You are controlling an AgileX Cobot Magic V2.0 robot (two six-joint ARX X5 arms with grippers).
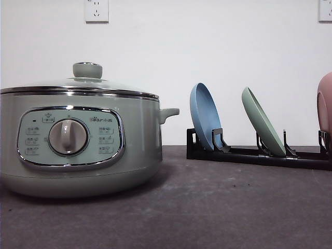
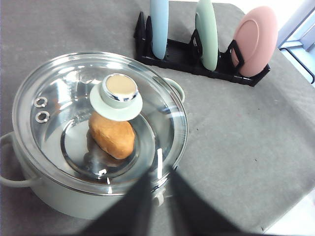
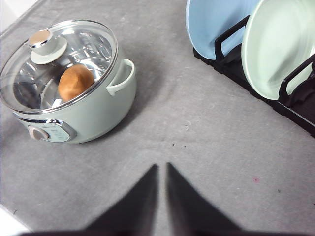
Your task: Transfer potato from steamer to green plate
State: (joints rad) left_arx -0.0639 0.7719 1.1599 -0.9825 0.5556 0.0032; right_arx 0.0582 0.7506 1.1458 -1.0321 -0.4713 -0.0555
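Observation:
The orange-brown potato (image 2: 112, 135) lies inside the steamer (image 2: 54, 199), under its shut glass lid (image 2: 119, 91) with a knob. In the front view the steamer (image 1: 135, 135) stands at the left of the grey table. The green plate (image 1: 262, 122) stands on edge in a black rack (image 1: 249, 155) at the right. My left gripper (image 2: 160, 173) hangs above the steamer's near rim, shut and holding nothing. My right gripper (image 3: 162, 166) hovers over bare table between steamer (image 3: 93, 115) and green plate (image 3: 278, 49), shut and holding nothing. The potato (image 3: 75, 81) shows through the lid.
A blue plate (image 1: 205, 116) stands in the rack left of the green one, and a pink dish (image 1: 325, 104) at its right end. The table's edge (image 2: 290, 216) runs close behind the left gripper. Open grey cloth lies between steamer and rack.

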